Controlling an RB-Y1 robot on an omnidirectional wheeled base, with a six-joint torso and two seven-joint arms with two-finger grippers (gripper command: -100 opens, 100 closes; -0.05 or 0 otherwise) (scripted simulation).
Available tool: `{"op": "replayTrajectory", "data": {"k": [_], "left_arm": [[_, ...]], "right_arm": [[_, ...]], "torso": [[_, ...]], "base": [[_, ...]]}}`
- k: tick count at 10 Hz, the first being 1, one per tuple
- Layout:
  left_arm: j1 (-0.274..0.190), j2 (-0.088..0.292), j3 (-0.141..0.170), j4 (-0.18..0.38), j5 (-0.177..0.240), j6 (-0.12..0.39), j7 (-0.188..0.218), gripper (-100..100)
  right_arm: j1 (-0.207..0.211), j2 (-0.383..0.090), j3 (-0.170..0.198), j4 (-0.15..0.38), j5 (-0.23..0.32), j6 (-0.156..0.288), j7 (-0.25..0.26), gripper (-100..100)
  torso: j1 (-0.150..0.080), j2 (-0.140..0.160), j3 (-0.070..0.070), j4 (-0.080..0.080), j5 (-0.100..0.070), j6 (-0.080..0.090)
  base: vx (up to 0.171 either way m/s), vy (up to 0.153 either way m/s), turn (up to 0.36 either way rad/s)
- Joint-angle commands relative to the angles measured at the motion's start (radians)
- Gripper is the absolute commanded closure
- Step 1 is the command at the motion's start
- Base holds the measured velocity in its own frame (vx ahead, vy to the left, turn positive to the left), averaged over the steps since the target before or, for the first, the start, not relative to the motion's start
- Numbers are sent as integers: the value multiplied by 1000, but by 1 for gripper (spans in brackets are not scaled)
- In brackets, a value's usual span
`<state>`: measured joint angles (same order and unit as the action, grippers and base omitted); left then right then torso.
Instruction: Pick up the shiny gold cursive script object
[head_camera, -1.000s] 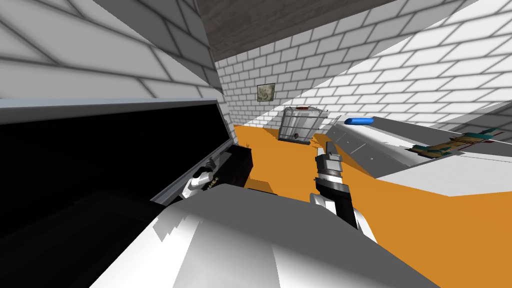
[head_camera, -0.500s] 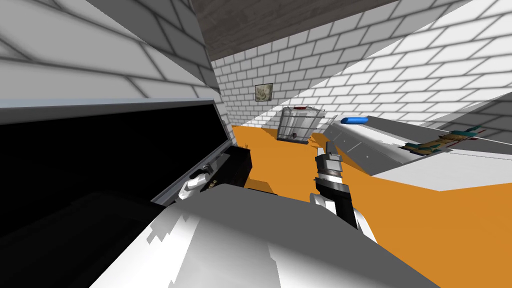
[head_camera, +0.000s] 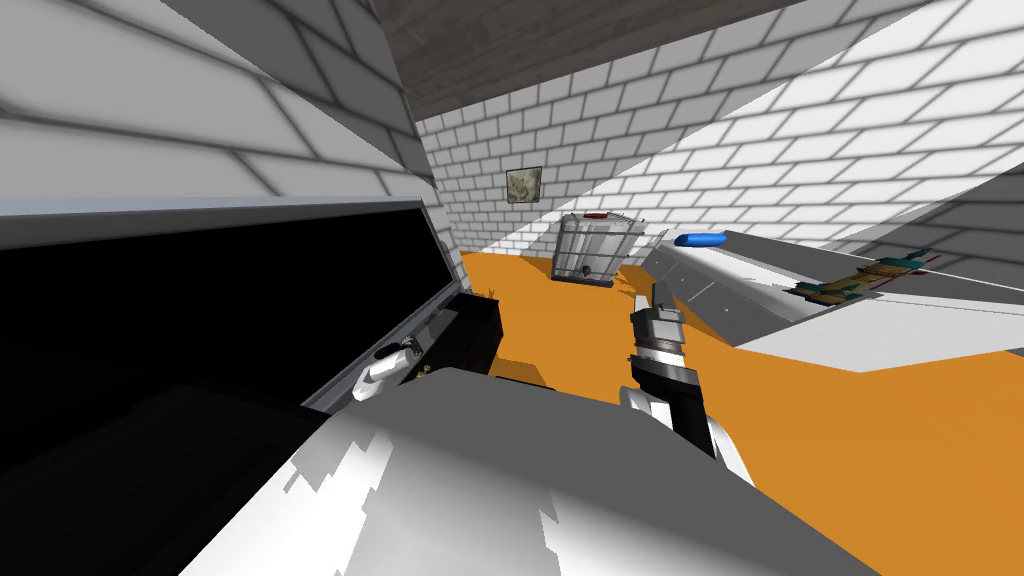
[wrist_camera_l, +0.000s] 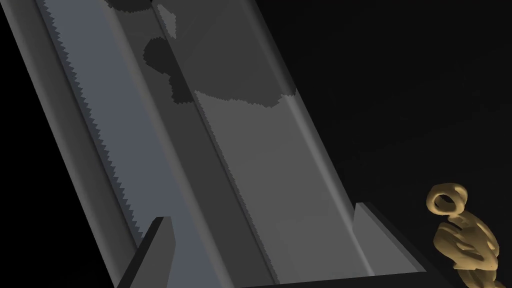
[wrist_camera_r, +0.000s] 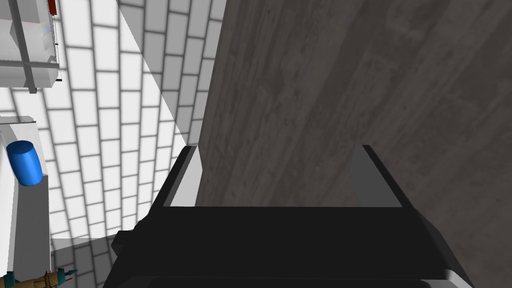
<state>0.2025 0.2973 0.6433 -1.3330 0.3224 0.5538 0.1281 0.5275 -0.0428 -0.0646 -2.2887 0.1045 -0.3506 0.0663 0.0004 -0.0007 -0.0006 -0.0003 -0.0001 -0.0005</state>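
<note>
Gold script object (wrist_camera_l: 465, 235) lies beside the low left arm's spread jaws; right jaws spread, upturned.

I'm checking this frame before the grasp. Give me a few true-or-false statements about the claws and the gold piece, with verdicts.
1. The left claw is open. True.
2. The gold object sits between the left claw's fingers. False: it lies outside them, beyond one finger.
3. The right claw grips the blue cylinder. False: that claw is open and empty, and the cylinder lies on the white counter.
4. The floor is orange. True.
</note>
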Motion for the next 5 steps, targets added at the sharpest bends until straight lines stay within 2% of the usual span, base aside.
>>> {"op": "replayTrajectory", "data": {"k": [1, 2, 3, 4, 5], "left_arm": [[-6, 1, 13, 29, 1, 33, 2, -100], [-19, 8, 38, 69, 7, 71, 6, -100], [-19, 8, 38, 76, 7, 79, 6, -100], [-32, 15, 63, 101, 12, 124, 9, -100], [-32, 15, 63, 122, 12, 124, 9, -100]], "right_arm": [[0, 0, 0, 0, 0, 0, 0, 0], [0, 0, 0, 0, 0, 0, 0, 0], [0, 0, 0, 0, 0, 0, 0, 0], [0, 0, 0, 0, 0, 0, 0, 0], [0, 0, 0, 0, 0, 0, 0, 0]], "torso": [[0, 0, 0, 0, 0, 0], [0, 0, 0, 0, 0, 0], [0, 0, 0, 0, 0, 0], [0, 0, 0, 0, 0, 0], [1, 0, 0, 0, 0, 0]], "base": [[19, 20, -37], [23, 27, -66], [20, 25, -29], [15, 28, -52], [12, 24, -31]]}}
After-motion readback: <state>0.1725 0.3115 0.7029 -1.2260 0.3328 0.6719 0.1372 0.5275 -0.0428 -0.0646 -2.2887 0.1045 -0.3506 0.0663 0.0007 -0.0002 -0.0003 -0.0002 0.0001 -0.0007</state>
